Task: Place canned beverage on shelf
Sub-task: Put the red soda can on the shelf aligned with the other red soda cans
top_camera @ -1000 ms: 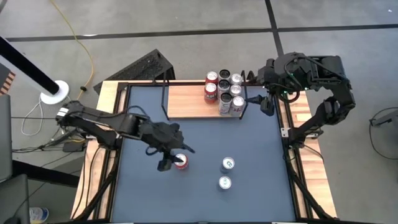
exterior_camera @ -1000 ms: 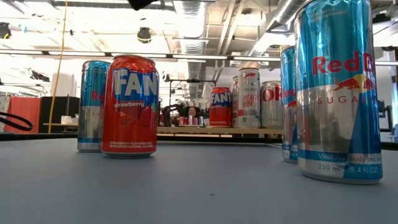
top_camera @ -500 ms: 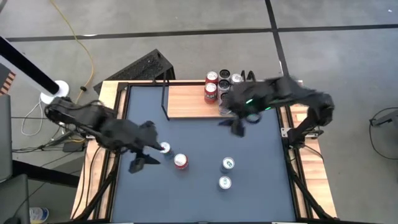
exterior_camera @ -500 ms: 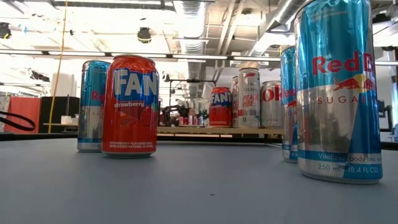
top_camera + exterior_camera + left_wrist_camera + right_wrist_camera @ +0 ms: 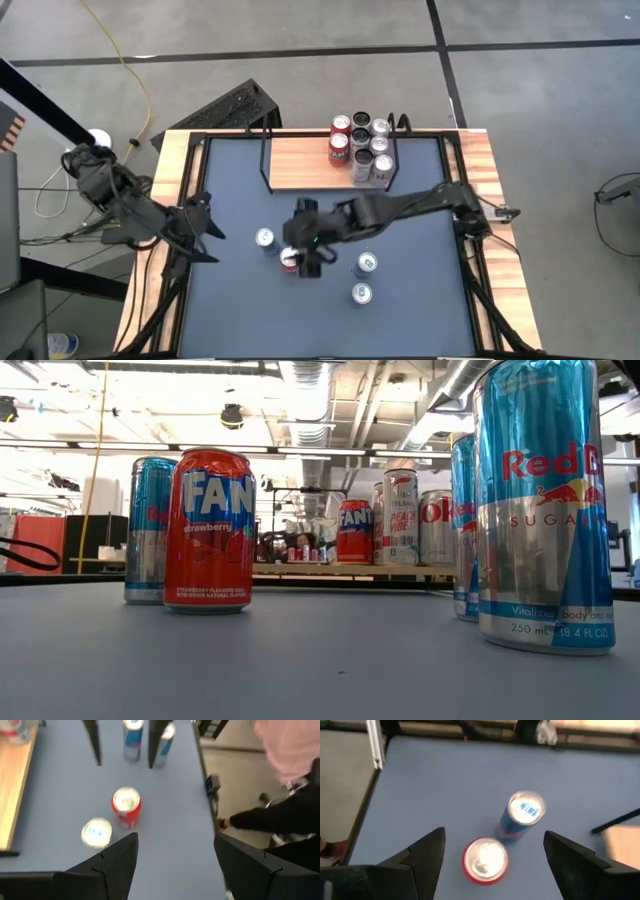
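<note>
The red aluminium soda can point(image 5: 290, 260) is found standing upright on the dark grey table top point(image 5: 420, 320), with a slim blue-and-silver energy drink can point(image 5: 264, 238) just beside it and two more slim blue cans point(image 5: 366, 264) a bit further off. The right gripper point(image 5: 309, 262) is stretched out over the red can with its fingers spread wide, nothing held yet. The left gripper point(image 5: 196, 226) is parked at the table's left edge, partly open and empty.

A can like this is probably fairly rigid if full, but the wall is thin and smooth, so it could dent or slip if squeezed hard. It's best taken around the middle of the body, kept upright.

The small light-wood shelf with thin black wire ends point(image 5: 300, 165) is set at the far side, with a cluster of cans point(image 5: 360, 140) already packed at its right end, so plenty of bare board is left. The table top looks flat and matte. In the low view a workshop with ceiling ducts and strip lights is seen behind, and in the left wrist view a person in a pink top point(image 5: 290, 745) is caught beside the table
</note>
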